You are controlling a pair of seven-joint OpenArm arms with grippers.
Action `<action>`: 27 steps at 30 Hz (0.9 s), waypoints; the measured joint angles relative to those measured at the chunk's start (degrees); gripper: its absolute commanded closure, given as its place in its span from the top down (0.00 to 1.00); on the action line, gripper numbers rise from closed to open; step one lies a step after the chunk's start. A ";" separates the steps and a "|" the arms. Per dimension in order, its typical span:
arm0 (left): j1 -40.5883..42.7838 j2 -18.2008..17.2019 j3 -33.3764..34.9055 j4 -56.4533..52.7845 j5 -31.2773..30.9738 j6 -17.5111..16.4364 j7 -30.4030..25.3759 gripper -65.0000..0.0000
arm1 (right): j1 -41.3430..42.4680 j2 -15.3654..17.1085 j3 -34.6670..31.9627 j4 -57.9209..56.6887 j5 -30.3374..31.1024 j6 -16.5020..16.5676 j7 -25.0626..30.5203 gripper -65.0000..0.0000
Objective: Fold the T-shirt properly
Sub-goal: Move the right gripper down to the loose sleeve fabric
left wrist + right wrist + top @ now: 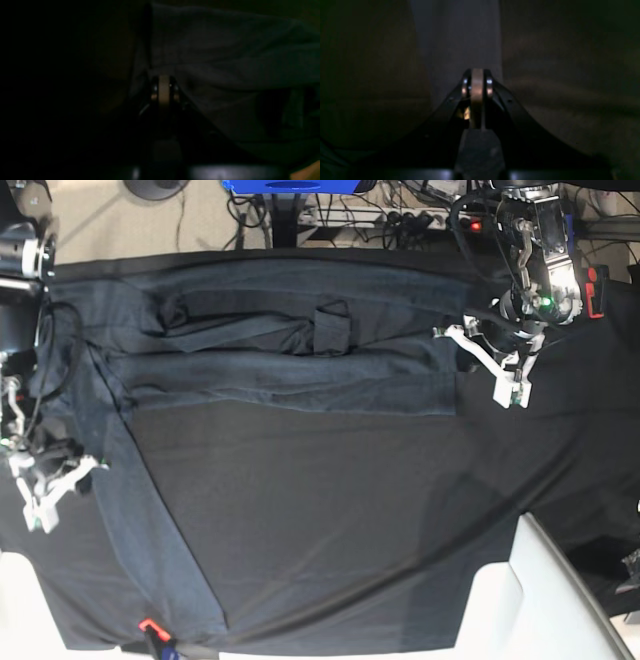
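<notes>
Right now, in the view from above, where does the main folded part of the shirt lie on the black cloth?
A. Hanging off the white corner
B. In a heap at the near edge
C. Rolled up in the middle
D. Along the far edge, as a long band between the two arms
D: the shirt stretches as a long flat band across the far side of the black cloth, with a strip running down one side.

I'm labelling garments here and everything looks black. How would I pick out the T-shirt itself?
Start from the black table covering that fills the base view. Along its far edge lies a long folded band, the T-shirt, with a strip trailing down the view's left side. It is slate-grey, slightly lighter and bluer than the cloth beneath, and creased.
</notes>
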 measured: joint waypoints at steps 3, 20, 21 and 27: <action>0.52 -0.26 -4.66 -0.20 0.68 0.70 -0.07 0.00 | 5.16 0.13 -0.15 -7.39 0.11 -4.92 0.33 0.05; 1.18 -0.26 -6.38 -0.35 0.57 0.63 0.04 0.00 | 15.06 0.35 -0.26 -20.04 0.52 -6.21 9.97 0.91; 1.16 -0.26 -6.43 -0.35 0.61 0.63 0.04 0.00 | 14.99 0.33 -0.26 -22.86 0.31 -6.51 10.84 0.91; 1.18 -0.44 -6.67 -0.33 0.44 0.63 0.02 0.00 | 14.01 0.15 -0.26 -31.95 -0.09 -6.64 17.22 0.91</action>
